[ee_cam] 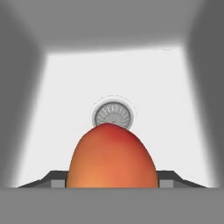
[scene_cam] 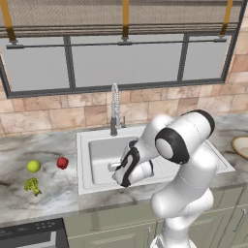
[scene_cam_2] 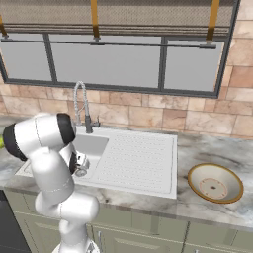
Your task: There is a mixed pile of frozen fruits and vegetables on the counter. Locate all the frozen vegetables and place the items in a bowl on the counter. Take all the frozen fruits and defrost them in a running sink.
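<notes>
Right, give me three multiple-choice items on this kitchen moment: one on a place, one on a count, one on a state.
1. Where does the bowl stand?
A. inside the sink basin
B. on the counter right of the sink
C. on the window sill

2. How many produce pieces lie on the counter left of the sink?
A. one
B. three
C. five

3. What is the gripper doing?
A. holding the orange-red fruit over the drain
B. hanging open above the bowl
C. gripping the faucet

Answers: 1 B, the right base view shows it on marble past the drainboard. 2 B, yellow-green fruit, red piece and broccoli. 3 A, the hand view shows the fruit between the fingertips, basin below.
</notes>
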